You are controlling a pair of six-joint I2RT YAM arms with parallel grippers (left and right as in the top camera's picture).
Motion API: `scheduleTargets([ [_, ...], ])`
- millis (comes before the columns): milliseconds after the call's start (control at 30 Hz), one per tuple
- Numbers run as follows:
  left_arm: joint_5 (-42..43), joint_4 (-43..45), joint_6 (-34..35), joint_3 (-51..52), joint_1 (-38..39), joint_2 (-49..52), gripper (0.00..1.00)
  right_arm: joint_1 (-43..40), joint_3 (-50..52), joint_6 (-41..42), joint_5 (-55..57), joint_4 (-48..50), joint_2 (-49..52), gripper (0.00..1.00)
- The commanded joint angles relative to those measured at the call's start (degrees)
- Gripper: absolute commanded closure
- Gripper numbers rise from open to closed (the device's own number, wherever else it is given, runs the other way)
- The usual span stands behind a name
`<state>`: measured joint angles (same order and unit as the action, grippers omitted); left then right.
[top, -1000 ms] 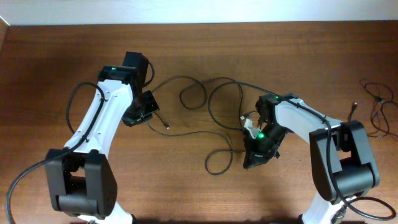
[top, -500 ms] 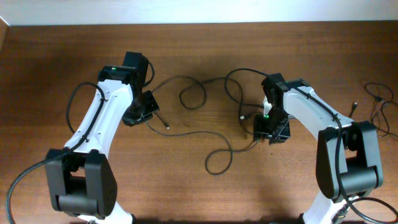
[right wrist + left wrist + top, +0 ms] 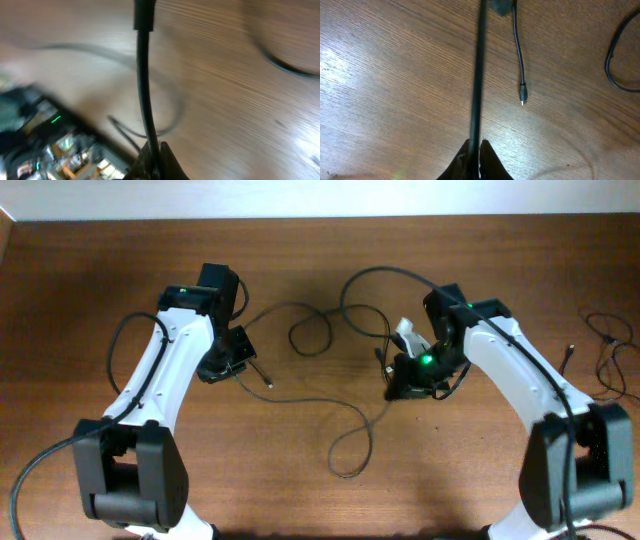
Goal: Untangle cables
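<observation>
Black cables (image 3: 477,75): loosely looped mid-frame on counter (image 3: 395,100).
Left jaws: clenched on a cable, anchoring it.
Right jaws: clenched on a cable, likely teasing loops apart.

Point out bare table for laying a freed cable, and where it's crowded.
Bare: front centre, below the low cable loop, between left arm and right arm; far left beyond the left arm. Crowded: the cables mid-table; loose wires at the right edge.
</observation>
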<state>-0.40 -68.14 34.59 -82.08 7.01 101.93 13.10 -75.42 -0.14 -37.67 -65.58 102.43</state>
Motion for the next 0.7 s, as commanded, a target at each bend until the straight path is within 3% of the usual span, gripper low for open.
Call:
scheduleTargets([
  [0,8.1,0.2,0.6,-0.5,0.1,0.5,0.92,0.4,-0.6,-9.5,-11.6,0.9,-1.0,0.96],
  [67,18.4,0.5,0.6,-0.5,0.1,0.5,0.92,2.0,-0.5,-9.5,-11.6,2.4,-0.8,0.96],
  [233,28.1,0.4,0.6,-0.5,0.2,0.5,0.82,6.6,-0.5,-9.5,-11.6,5.1,-0.8,0.96],
  [267,28.0,0.4,0.5,-0.5,0.2,0.5,0.75,7.7,-0.5,-9.5,-11.6,5.9,-0.8,0.96],
  [400,26.3,0.4,-2.9,-0.5,0.1,0.5,0.02,12.4,-0.5,-6.6,-11.3,9.9,-0.8,0.92],
  [467,22.6,-0.9,-8.0,-0.7,-0.5,0.5,0.01,14.5,-0.5,-5.1,-11.1,12.0,-0.8,0.92],
  [567,10.9,-8.0,-8.8,-4.6,-4.7,0.5,0.01,16.5,-0.5,0.3,-7.6,14.7,-0.8,0.92],
  [667,9.8,-14.4,-9.0,-12.0,-12.0,0.5,0.01,18.1,-0.5,2.6,-5.4,17.7,-0.8,0.92],
])
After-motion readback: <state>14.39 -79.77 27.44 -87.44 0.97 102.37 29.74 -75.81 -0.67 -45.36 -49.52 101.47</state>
